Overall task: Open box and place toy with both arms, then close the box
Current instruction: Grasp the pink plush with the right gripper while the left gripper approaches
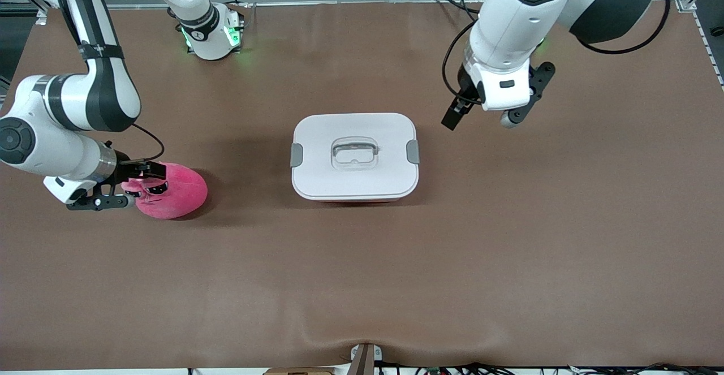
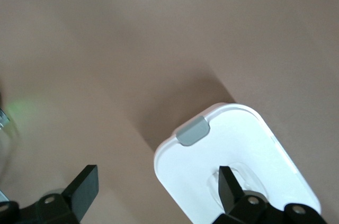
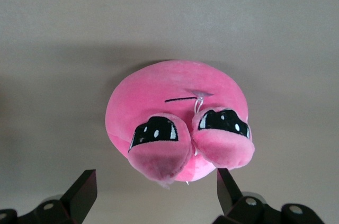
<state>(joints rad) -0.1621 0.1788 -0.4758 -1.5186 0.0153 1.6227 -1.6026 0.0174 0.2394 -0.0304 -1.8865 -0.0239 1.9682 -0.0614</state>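
Note:
The box stands shut at the table's middle, with a white lid, grey side clips and a clear handle. The pink plush toy lies toward the right arm's end. My right gripper is above the toy and open; in the right wrist view the toy faces the gripper, its lower edge just reaching between the fingertips. My left gripper hangs open over the table beside the box. The left wrist view shows the box lid and one clip under the open left gripper.
A brown mat covers the table. The right arm's base with a green light stands at the robots' edge. Cables hang from the left wrist. A small fixture sits at the edge nearest the front camera.

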